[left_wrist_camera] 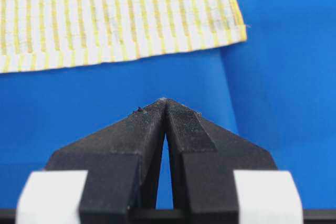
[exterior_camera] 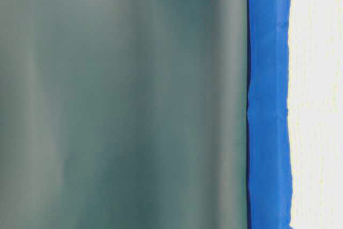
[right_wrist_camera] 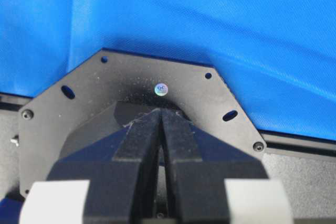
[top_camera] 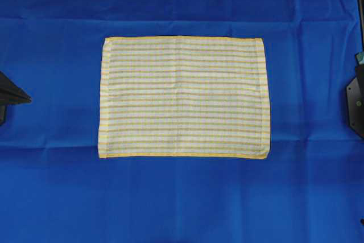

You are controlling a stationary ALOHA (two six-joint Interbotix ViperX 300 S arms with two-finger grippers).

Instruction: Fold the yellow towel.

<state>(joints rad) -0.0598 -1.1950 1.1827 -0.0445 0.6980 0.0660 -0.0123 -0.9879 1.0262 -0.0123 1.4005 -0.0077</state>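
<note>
The yellow towel (top_camera: pixel 183 97) lies flat and unfolded in the middle of the overhead view, a rectangle of yellow and white stripes with a yellow hem. In the left wrist view one towel corner (left_wrist_camera: pixel 121 17) lies beyond my left gripper (left_wrist_camera: pixel 166 100), whose fingertips meet with nothing between them; blue cloth separates it from the towel's edge. In the overhead view the left gripper (top_camera: pixel 27 99) sits at the far left edge. My right gripper (right_wrist_camera: pixel 161 110) is shut and empty, above its own black base plate (right_wrist_camera: pixel 131 82), far from the towel.
A large blue cloth (top_camera: pixel 182 197) covers the whole table under the towel. The right arm's black base (top_camera: pixel 356 103) stands at the right edge. The table-level view is mostly filled by a blurred grey-green surface (exterior_camera: pixel 123 100) beside a blue strip (exterior_camera: pixel 268 100).
</note>
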